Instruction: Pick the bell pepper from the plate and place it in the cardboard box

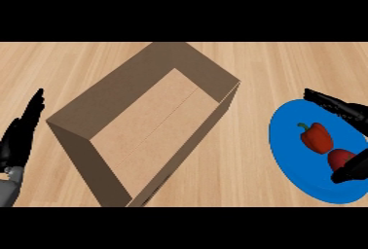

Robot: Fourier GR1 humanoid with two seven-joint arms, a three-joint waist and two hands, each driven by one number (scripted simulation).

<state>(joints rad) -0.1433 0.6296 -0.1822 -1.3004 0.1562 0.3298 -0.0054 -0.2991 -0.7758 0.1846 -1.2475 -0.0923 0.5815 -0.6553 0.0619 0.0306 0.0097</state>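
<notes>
Two hands in play. Right hand (350,141) at right edge, fingers spread open around bell pepper (316,137) on blue plate (287,160), not yet gripping. Left hand (18,136) resting open, left edge. Cardboard box (155,124) centre of desk (72,58). Risk: smooth pepper slipping sideways as fingers close.

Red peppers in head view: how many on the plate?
1. One bell pepper lies mid-plate with its green stem up-left. A second red piece sits just below-right, partly hidden by the right hand; it is a separate object, not part of the pepper. Both on the blue plate.
</notes>
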